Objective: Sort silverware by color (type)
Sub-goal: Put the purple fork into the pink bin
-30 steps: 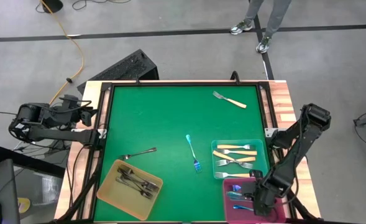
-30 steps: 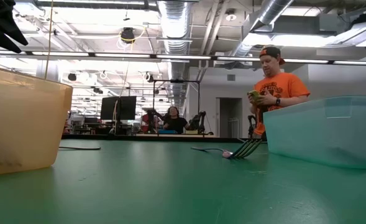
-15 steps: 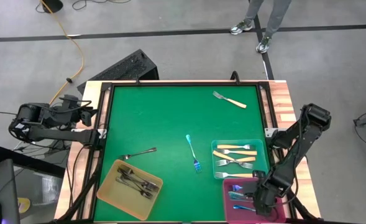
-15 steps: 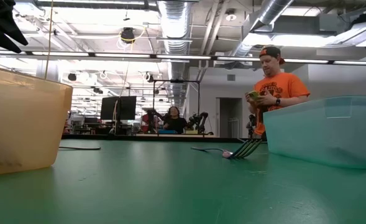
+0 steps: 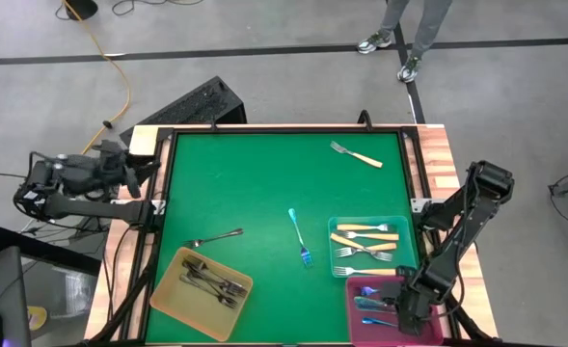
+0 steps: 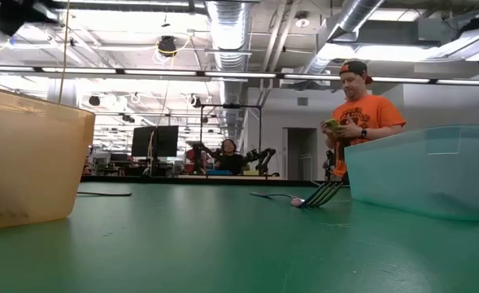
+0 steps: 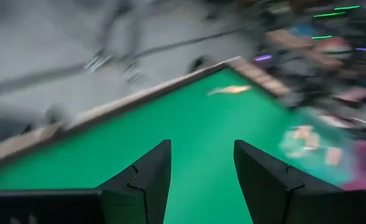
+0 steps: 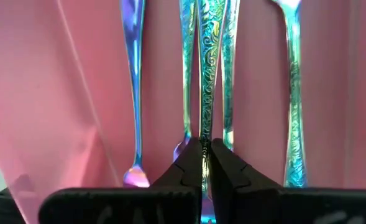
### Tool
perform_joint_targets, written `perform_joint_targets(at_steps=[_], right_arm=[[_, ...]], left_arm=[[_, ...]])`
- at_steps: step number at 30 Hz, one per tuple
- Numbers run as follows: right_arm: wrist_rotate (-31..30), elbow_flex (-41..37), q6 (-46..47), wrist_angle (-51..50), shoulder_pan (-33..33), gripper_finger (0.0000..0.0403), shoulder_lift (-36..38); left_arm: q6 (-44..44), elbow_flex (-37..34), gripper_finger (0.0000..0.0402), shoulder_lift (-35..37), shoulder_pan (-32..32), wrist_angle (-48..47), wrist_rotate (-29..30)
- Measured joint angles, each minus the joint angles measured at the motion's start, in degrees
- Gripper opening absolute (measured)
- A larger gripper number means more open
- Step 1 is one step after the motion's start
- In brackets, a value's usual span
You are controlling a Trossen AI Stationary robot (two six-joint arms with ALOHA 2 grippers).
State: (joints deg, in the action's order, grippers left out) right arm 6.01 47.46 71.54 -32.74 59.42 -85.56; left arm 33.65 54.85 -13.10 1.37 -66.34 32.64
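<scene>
While the right gripper (image 8: 206, 163) clamps an iridescent fork (image 8: 209, 56) inside the pink tray (image 5: 356, 319), the left gripper (image 7: 201, 168) rises and turns beside the counter (image 5: 255, 183).

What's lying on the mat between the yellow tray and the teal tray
In the high view, between the yellow tray and the teal tray, only one iridescent blue fork lies on the green mat.

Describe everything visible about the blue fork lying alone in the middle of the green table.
The iridescent blue metal fork lies flat on the green table surface, by itself and apart from every tray. Its slim handle points toward the far edge, its tines toward the near edge, slightly angled. It looks shiny, teal to blue-purple. Nothing touches it; neither claw is near it.
</scene>
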Motion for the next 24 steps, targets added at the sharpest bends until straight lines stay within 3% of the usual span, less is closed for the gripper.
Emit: perform_joint_targets(at_steps=[4,6,16,24], right_arm=[[0.0,0.0,-1.3,0.1,-0.8,0.0030,0.0],[0.1,0.0,-2.0,0.1,-1.5,0.0030,0.0],[0.4,0.0,-6.1,-1.6,-5.3,0.0030,0.0],[1.8,0.0,-7.8,-3.8,-6.9,0.0030,0.0]], left_arm=[[-17.6,0.0,0.0158,0.0,0.0,13.4,-13.6],[-20.6,0.0,0.0158,0.0,0.0,16.5,-18.5],[-20.9,0.0,0.0158,1.4,0.0,16.9,-22.5],[-17.9,0.0,0.0158,11.6,0.0,17.4,-23.0]])
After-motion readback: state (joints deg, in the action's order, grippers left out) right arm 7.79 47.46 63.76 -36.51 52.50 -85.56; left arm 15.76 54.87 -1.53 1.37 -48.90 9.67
